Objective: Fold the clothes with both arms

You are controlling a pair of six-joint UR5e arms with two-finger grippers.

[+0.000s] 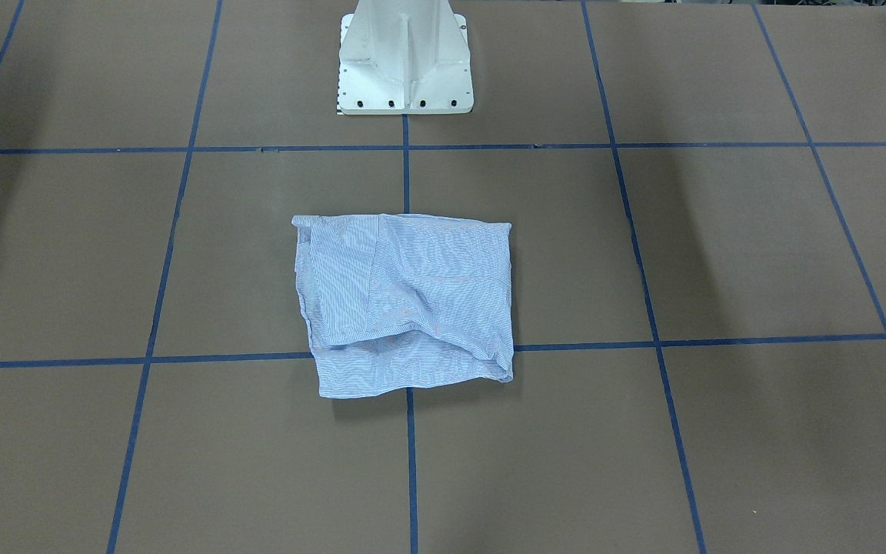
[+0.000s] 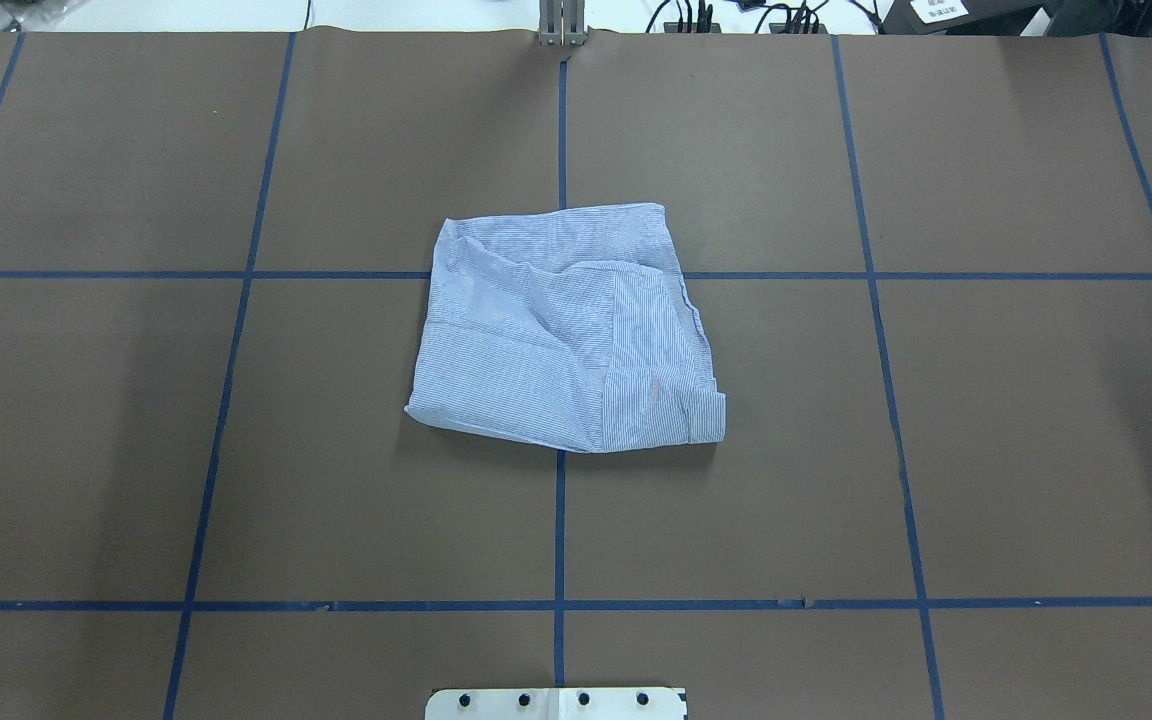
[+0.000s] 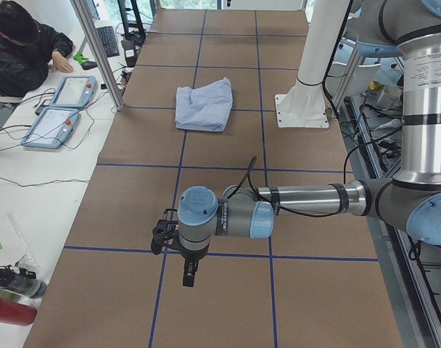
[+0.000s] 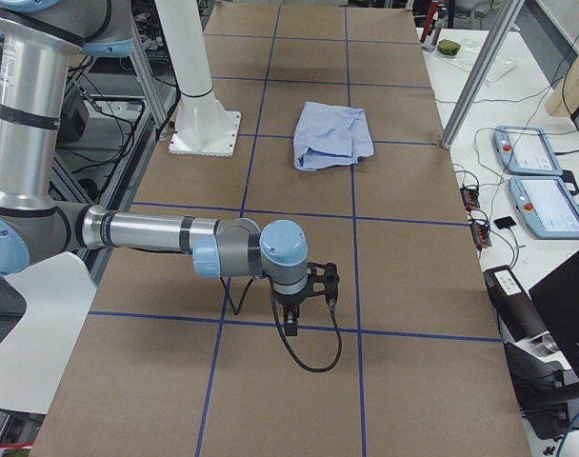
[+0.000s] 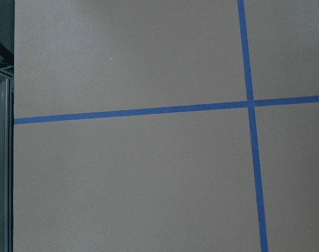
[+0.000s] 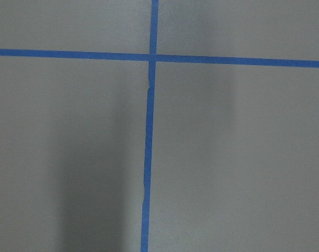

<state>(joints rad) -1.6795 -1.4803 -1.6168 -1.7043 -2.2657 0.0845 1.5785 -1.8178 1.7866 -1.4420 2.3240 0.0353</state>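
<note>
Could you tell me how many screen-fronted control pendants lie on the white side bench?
2. One grey-framed, blue-screened control pendant lies on the white bench by the seated person; the second pendant lies right beside it. None seems hidden.

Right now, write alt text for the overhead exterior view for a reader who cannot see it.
A light-blue, finely striped fabric shirt, folded into a rumpled rough square, lies mid-table on a flat brown table gridded with blue tape lines. A white metal base plate peeks in at the bottom edge.
</note>
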